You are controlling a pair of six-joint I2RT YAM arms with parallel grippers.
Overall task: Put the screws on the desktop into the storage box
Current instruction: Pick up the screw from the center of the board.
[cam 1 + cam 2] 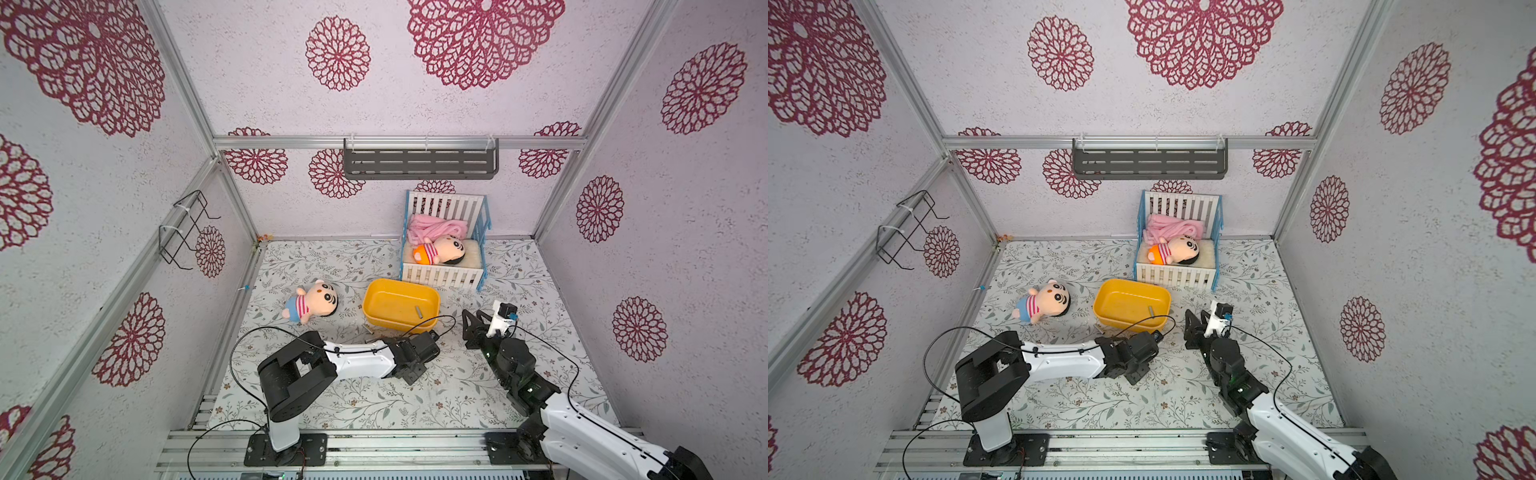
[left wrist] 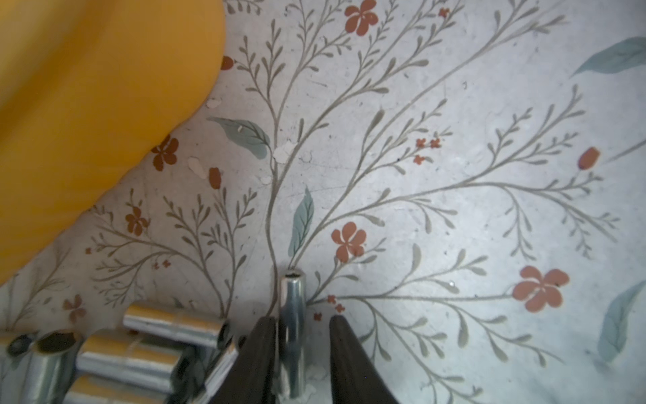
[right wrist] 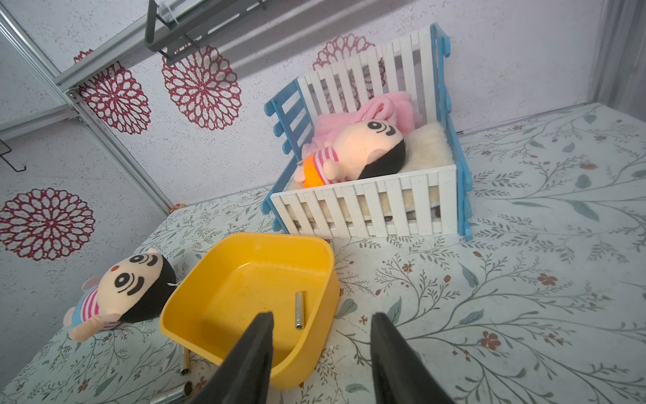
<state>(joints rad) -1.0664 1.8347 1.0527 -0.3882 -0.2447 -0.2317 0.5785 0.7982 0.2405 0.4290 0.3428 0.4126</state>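
**Screws [image 2: 150, 346]: one boxed, nearly all yet to go**

Nearest, on the desktop [image 1: 415, 395]: straddling a single screw [image 2: 293, 328] with the left gripper [image 2: 302, 317], low over the leafy print; one finger [image 2: 258, 349] against the metal, a clear gap at the other, so jaws apart and nothing pinched; judged as the pick step, with lift and carry yet to come. Just beside that, heaped against one another in the left wrist view: at least five silver cylinders lying flat, some cut off by the frame edge; no true count possible. Close by, in the right wrist view: loose screws [image 3: 184, 362] outside the storage box [image 3: 307, 349], by its near wall. Hovering near the box's near corner with the right gripper [image 3: 323, 314]: spread wide, nothing between the fingers, seemingly idle. Farther on, inside the yellow tub: a lone screw [image 3: 299, 309] flat on the floor, close to a side wall; otherwise bare. Beyond, at the back wall and no part of the job: toy crib [image 1: 440, 276]. Progress, as a judgement: barely begun; one delivered, a heap and some strays waiting; likely one piece per trip.
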